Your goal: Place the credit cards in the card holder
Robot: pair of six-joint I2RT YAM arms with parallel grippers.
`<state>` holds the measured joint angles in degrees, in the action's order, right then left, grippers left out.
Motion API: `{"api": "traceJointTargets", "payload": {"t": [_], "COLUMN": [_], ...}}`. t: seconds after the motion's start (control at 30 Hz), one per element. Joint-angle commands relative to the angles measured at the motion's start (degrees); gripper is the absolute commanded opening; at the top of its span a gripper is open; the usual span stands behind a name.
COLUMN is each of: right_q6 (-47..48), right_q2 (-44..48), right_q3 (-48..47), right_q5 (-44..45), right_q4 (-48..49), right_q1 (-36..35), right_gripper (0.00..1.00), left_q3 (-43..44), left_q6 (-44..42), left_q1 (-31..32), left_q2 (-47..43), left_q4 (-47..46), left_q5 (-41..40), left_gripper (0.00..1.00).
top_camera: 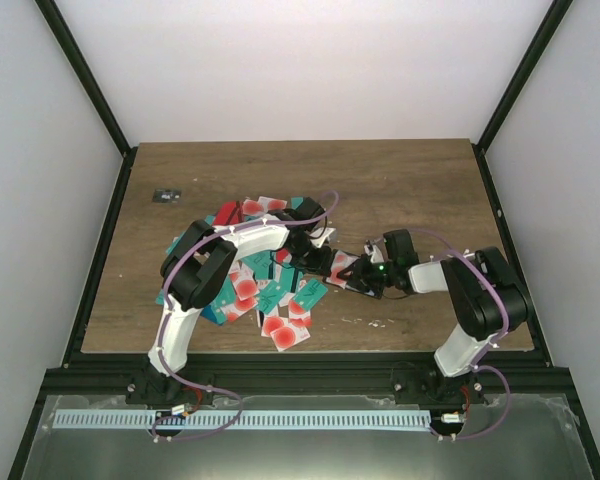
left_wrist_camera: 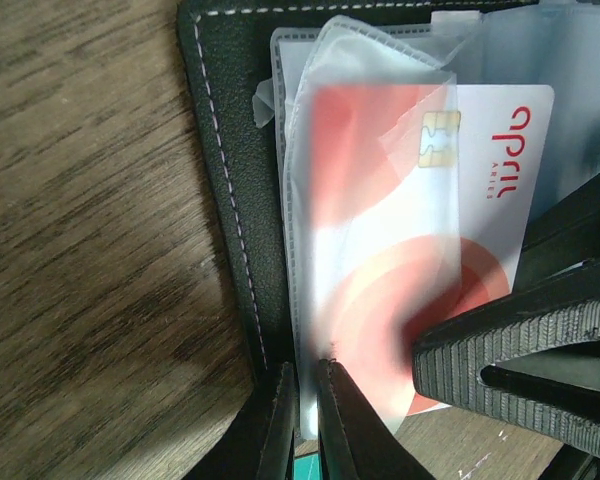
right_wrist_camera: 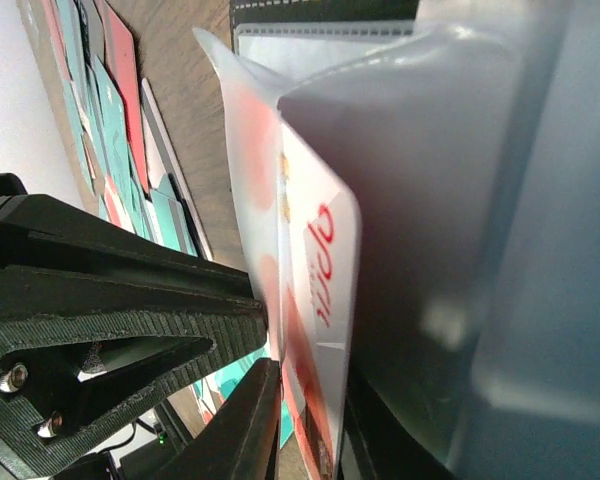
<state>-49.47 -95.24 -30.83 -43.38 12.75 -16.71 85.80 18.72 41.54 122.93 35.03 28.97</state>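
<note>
Credit card [left_wrist_camera: 480,180] (half-sleeved) | right tool [right_wrist_camera: 305,425] is part open around it | left tool [left_wrist_camera: 305,420] pinches card holder [left_wrist_camera: 230,150]

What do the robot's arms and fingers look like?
The left arm and the right arm are chunky black and white pieces with a purple cable looping along them. A tiny green light glows on the right one. The fingers are black, ridged, with triangle-shaped holes.

A small dark object [top_camera: 166,195] is seen lying on the wooden desk [top_camera: 410,180] near its far left corner. A few white specks [top_camera: 375,322] are scattered by the near edge, right of the middle.
</note>
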Motion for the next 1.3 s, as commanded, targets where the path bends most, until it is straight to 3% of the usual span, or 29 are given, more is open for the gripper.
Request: {"api": "traceJointTargets", "payload": {"t": [0.0, 0.27, 0.53, 0.93, 1.07, 1.27], "right_q6": [0.43, 0.48, 6.67, 11.24, 11.83, 13.16], "right_q2": [0.75, -0.24, 4.99, 9.39, 11.27, 13.56], "right_q3": [-0.61, -2.28, -9.38, -15.06, -15.7, -17.7], "right_q5": [3.76, 4.13, 10.25, 14.87, 15.33, 17.07], "right_q4": [-3.36, -3.14, -21.23, -36.18, -37.81, -41.41], "right_q1": [-0.36, -0.34, -0.35, -0.42, -0.43, -0.46], "right_gripper": [0.18, 0.34, 0.56, 0.73, 0.76, 0.78], "left_q3": [-1.34, -1.27, -1.22, -1.51, -1.52, -1.51], "left_q6": [0.6, 0.36, 0.73, 1.92, 2.19, 2.54], "left_q1": [0.31, 0.37, 0.3, 0.27, 0.21, -0.61], "left_q2": [2.38, 2.32, 1.55, -1.09, -2.58, -5.44], "left_q4": [4.68, 5.23, 5.16, 3.66, 3.63, 3.86], "left_q5": [0.6, 0.43, 0.17, -0.18, -0.52, -1.11], "left_gripper": [0.1, 0.1, 0.1, 0.12, 0.17, 0.35]}}
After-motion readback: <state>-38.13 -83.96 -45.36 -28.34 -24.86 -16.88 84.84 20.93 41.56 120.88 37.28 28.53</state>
